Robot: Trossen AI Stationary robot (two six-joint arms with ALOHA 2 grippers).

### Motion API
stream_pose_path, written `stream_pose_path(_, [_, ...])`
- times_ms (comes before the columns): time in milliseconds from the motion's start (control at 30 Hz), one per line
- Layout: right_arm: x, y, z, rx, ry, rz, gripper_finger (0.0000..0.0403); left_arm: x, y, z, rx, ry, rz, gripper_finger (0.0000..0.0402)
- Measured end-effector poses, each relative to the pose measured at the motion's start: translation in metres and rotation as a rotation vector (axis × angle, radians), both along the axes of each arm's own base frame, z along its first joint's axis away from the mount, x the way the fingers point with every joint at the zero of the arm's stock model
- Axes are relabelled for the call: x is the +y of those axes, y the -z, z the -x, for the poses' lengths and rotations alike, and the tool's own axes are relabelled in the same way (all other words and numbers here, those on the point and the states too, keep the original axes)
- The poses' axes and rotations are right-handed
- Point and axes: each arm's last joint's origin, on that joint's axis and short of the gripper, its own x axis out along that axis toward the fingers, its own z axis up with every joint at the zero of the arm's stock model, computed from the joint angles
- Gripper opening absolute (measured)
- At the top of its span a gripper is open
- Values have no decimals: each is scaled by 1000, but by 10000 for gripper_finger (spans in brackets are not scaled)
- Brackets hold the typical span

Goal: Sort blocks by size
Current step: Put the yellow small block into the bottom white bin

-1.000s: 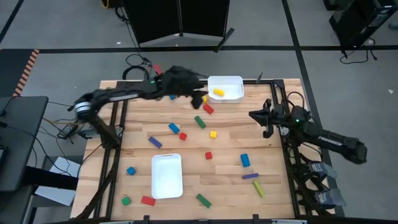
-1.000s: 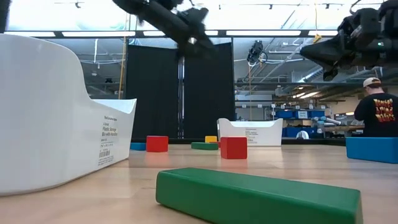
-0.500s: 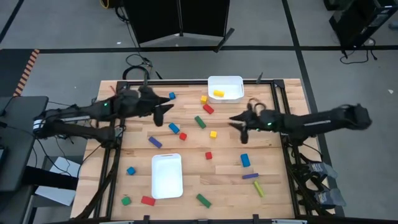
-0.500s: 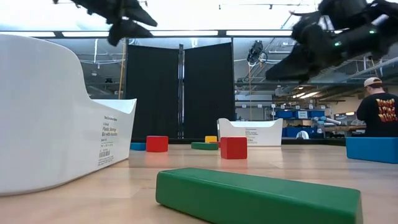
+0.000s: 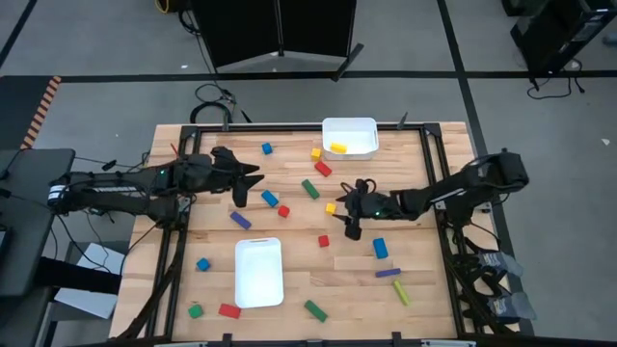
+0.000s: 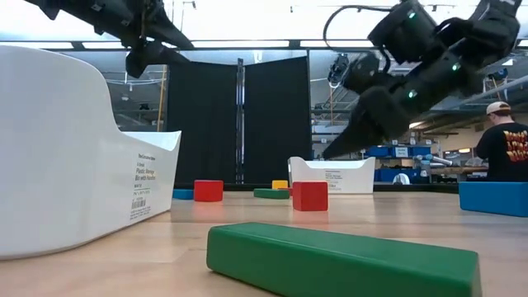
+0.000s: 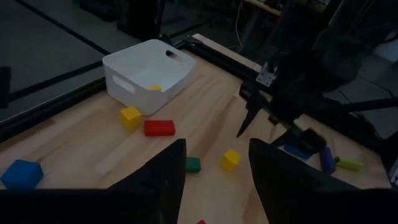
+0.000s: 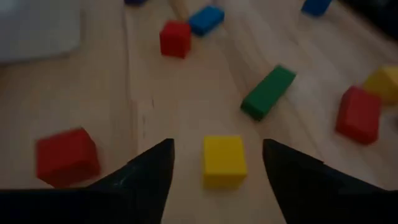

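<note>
Small coloured blocks lie scattered flat on the wooden table (image 5: 289, 289). Among them are a yellow cube (image 5: 331, 207), a red cube (image 5: 324, 240), a green bar (image 5: 309, 188) and a blue bar (image 5: 380, 248). My right gripper (image 5: 345, 212) reaches in from the table's right, slanting down, open. It hovers just right of the yellow cube (image 8: 224, 160), which shows between its fingers (image 8: 149, 171) without being touched. My left gripper (image 5: 253, 179) hangs open over the table's left part, with nothing between its fingers (image 7: 168, 177).
A white tray (image 5: 349, 136) at the far edge holds a yellow block (image 5: 338, 146). A second white tray (image 5: 258, 272) lies near the front. A red bar (image 5: 323, 169) and a yellow cube (image 5: 315, 152) lie near the far tray. A person (image 6: 503, 148) stands beyond the table.
My left gripper has drawn back from beside the far tray toward the table's left edge, sinking a little. My right gripper has swung in from the right edge toward the table's middle, come down and tipped downward, ending beside the yellow cube. No block has moved.
</note>
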Motion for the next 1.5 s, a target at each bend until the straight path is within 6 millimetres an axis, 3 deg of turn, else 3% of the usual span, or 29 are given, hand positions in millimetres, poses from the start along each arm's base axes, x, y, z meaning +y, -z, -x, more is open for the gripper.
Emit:
stream_pose_path(200, [0,19,-11,46,38,6,301,0,-2,0,-18,7,-21,182])
stream_pose_path(400, [-1,36,-22,99,76,35,300,0,-2,0,-18,8,-22,182])
stream_pose_path(567, [-1,41,-32,99,81,43,255,0,-2,0,-18,9,-22,182])
stream_pose_path(733, [0,42,-37,88,85,18,153,0,-2,0,-16,13,-21,182])
stream_pose_path(833, [4,35,-41,29,63,1,143,0,-2,0,-16,20,-19,182])
stream_pose_path(1000, [23,10,-55,-231,-51,-70,143,0,-2,0,-18,17,-12,182])
stream_pose_path(1133, [48,-22,-80,-387,-175,-94,143,0,-2,0,-22,11,7,182])
stream_pose_path(1300, [87,-45,-118,-419,-299,-23,143,0,-2,0,-25,0,16,182])
stream_pose_path(1400, [103,-49,-138,-425,-333,-16,143,0,-2,0,-27,-3,23,182])
stream_pose_path(1500, [114,-38,-157,-414,-351,-24,143,0,-1,0,-25,-4,26,182])
